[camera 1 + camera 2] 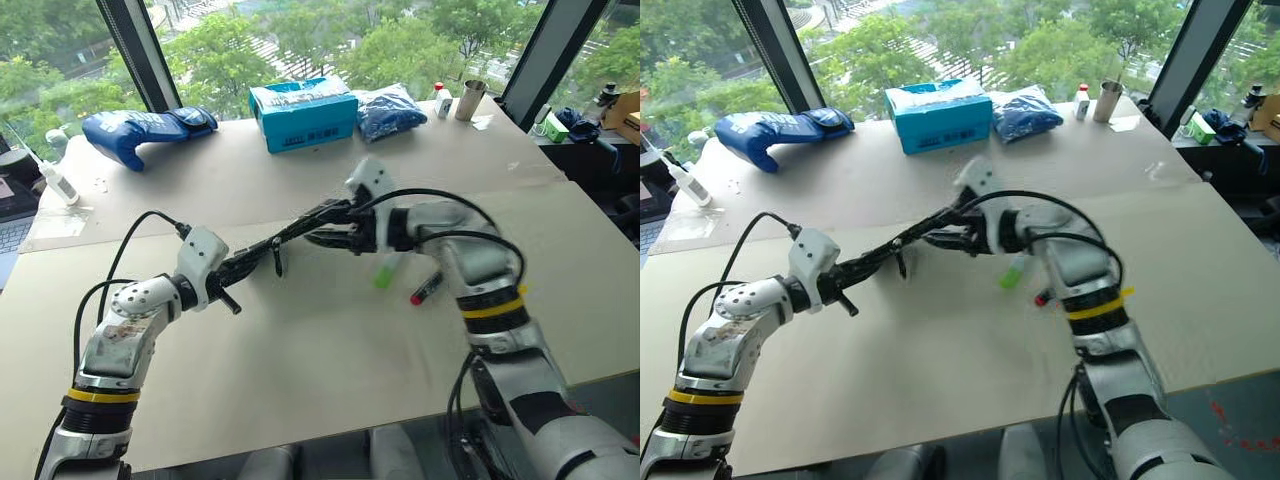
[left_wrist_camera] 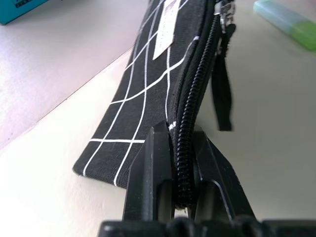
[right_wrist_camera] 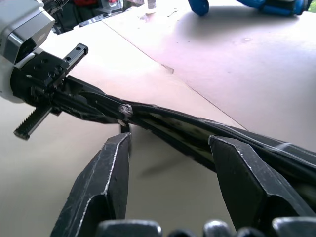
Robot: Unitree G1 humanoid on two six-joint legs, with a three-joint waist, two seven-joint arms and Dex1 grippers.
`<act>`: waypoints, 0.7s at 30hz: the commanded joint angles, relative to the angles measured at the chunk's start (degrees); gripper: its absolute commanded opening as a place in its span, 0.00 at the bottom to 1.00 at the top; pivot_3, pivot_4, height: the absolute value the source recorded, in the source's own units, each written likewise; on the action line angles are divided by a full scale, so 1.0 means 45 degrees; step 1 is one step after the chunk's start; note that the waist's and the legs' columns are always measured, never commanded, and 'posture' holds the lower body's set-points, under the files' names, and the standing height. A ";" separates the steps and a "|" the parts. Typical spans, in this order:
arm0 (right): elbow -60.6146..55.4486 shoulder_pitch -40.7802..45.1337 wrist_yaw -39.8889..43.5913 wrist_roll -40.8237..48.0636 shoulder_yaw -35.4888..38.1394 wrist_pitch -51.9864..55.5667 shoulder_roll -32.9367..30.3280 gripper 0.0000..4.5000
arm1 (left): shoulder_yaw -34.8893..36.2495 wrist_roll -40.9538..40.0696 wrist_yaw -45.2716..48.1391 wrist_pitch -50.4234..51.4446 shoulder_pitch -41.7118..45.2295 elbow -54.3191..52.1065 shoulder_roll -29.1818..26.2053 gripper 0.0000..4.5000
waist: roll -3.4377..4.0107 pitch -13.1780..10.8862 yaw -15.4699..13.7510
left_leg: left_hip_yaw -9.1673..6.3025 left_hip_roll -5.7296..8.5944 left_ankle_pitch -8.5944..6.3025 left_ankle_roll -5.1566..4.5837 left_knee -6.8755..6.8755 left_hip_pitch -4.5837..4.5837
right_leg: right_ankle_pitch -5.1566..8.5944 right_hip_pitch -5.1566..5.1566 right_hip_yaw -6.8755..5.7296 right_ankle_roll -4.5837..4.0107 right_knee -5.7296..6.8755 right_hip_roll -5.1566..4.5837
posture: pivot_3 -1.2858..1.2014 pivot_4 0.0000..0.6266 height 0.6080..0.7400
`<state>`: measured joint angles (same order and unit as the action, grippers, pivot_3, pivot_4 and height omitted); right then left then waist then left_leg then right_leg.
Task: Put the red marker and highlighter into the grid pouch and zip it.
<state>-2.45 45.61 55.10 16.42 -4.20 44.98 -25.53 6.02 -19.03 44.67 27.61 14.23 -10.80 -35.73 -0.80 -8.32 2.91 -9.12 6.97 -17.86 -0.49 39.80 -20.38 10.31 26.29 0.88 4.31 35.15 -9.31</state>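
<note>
My left gripper (image 1: 240, 272) is shut on one end of the grid pouch (image 1: 300, 232), which hangs edge-on above the table. In the left wrist view its fingers (image 2: 160, 148) pinch the zipper edge, with the black zipper cord (image 2: 222, 94) dangling beside it. At the pouch's other end my right gripper (image 3: 170, 140) stands open, and the pouch (image 3: 197, 131) runs across the gap between its fingers with its mouth parted. The green highlighter (image 1: 384, 275) and the red marker (image 1: 427, 289) lie on the table under my right forearm.
At the back of the table stand a teal tissue box (image 1: 303, 113), a blue boxing glove, a dark blue packet (image 1: 390, 112), a small bottle (image 1: 441, 100) and a metal cup (image 1: 470, 98). A white bottle (image 1: 55, 182) stands at the far left edge.
</note>
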 commanded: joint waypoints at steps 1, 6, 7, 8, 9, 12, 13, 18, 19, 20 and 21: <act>-0.1909 -0.1242 0.0617 0.0629 0.1201 -0.0249 -0.1808 0.63 | 0.0963 -0.1247 0.0973 -0.0184 -0.0424 -0.0977 -0.0437 0.00 | -0.0001 0.0000 -0.0090 | 0.0006 0.0000 -0.0001 -0.0002 0.0000 0.0000 | 0.0000 0.0000 0.0001 0.0000 -0.0010 0.0000 | 0.52 0.24 1.00; -0.0989 -0.2673 -0.0594 -0.0405 0.2392 0.0156 -0.4291 0.63 | 0.0648 -0.0748 0.1806 -0.0966 -0.1329 -0.0796 -0.1177 0.00 | -0.0004 -0.0003 -0.0198 | 0.0059 0.0000 -0.0003 -0.0005 0.0004 0.0020 | 0.0000 -0.0006 0.0012 0.0000 -0.0030 -0.0012 | 0.52 0.24 1.00; -0.0818 -0.2692 -0.1044 -0.0436 0.2616 0.0570 -0.4440 0.63 | 0.0595 -0.0602 0.1664 -0.1114 -0.1313 -0.0673 -0.1140 0.00 | -0.0006 -0.0005 -0.0217 | 0.0077 -0.0001 -0.0003 -0.0005 0.0005 0.0025 | 0.0000 -0.0006 0.0017 -0.0001 -0.0032 -0.0014 | 0.52 0.24 1.00; -0.0796 -0.2744 -0.1463 -0.0469 0.2831 0.0885 -0.4534 0.63 | 0.0554 -0.0576 0.1574 -0.1180 -0.1263 -0.0585 -0.1049 0.00 | -0.0008 -0.0006 -0.0237 | 0.0094 -0.0001 -0.0002 -0.0005 0.0009 0.0027 | -0.0004 -0.0006 0.0025 -0.0007 -0.0032 -0.0017 | 0.52 0.24 1.00; -0.0800 -0.2789 -0.1782 -0.0453 0.3020 0.1315 -0.4614 0.63 | 0.0521 -0.0603 0.1529 -0.1201 -0.1230 -0.0538 -0.0950 0.00 | -0.0008 -0.0006 -0.0261 | 0.0104 -0.0003 -0.0002 -0.0005 0.0009 0.0027 | -0.0012 -0.0006 0.0028 -0.0019 -0.0038 -0.0017 | 0.52 0.24 1.00; -0.0468 -0.2576 -0.3190 -0.0708 0.3454 0.2823 -0.4639 0.63 | 0.0259 -0.0451 0.1401 -0.1380 -0.1302 -0.0517 -0.0740 0.00 | -0.0009 -0.0006 -0.0323 | 0.0117 -0.0030 -0.0001 -0.0003 0.0009 0.0034 | -0.0020 -0.0012 0.0027 -0.0031 -0.0036 -0.0008 | 0.52 0.24 1.00; -0.0528 -0.2488 -0.3530 -0.0615 0.3690 0.3407 -0.4580 0.63 | 0.0151 -0.0394 0.1393 -0.1443 -0.1280 -0.0436 -0.0663 0.00 | -0.0009 -0.0006 -0.0370 | 0.0123 -0.0035 -0.0001 -0.0004 0.0009 0.0033 | -0.0021 -0.0014 0.0029 -0.0032 -0.0036 -0.0008 | 0.52 0.24 1.00; -0.1316 -0.1818 -0.5059 -0.0079 0.4933 0.6759 -0.3833 0.63 | -0.0279 -0.0146 0.1378 -0.1743 -0.1188 -0.0136 -0.0444 0.00 | -0.0010 -0.0007 -0.0480 | 0.0137 -0.0034 -0.0002 -0.0006 0.0012 0.0028 | -0.0024 -0.0012 0.0037 -0.0029 -0.0041 -0.0011 | 0.52 0.24 1.00; -0.1528 -0.1684 -0.5339 -0.0008 0.5135 0.7334 -0.3592 0.63 | -0.0335 -0.0142 0.1376 -0.1767 -0.1151 -0.0094 -0.0425 0.00 | -0.0010 -0.0006 -0.0481 | 0.0140 -0.0036 -0.0002 -0.0006 0.0012 0.0029 | -0.0025 -0.0012 0.0040 -0.0031 -0.0042 -0.0011 | 0.52 0.24 1.00; -0.1873 -0.1458 -0.5721 -0.0013 0.5462 0.8231 -0.3090 0.63 | -0.0405 -0.0128 0.1360 -0.1794 -0.1085 -0.0029 -0.0384 0.00 | -0.0010 -0.0007 -0.0486 | 0.0141 -0.0037 -0.0002 -0.0006 0.0012 0.0030 | -0.0026 -0.0012 0.0042 -0.0032 -0.0041 -0.0011 | 0.52 0.24 1.00; -0.2110 -0.1320 -0.5964 -0.0026 0.5665 0.8795 -0.2768 0.63 | -0.0444 -0.0119 0.1345 -0.1808 -0.1046 0.0006 -0.0356 0.00 | -0.0010 -0.0006 -0.0484 | 0.0141 -0.0043 -0.0003 -0.0007 0.0011 0.0029 | -0.0026 -0.0013 0.0039 -0.0032 -0.0042 -0.0007 | 0.52 0.24 1.00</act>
<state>-7.91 37.90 30.86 15.07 18.20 78.97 -39.56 3.94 -19.69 50.88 21.07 8.36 -10.36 -37.54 -0.84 -8.34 0.73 -8.49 6.77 -17.87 -0.52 39.85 -20.24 10.19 26.24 1.06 4.17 34.96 -9.34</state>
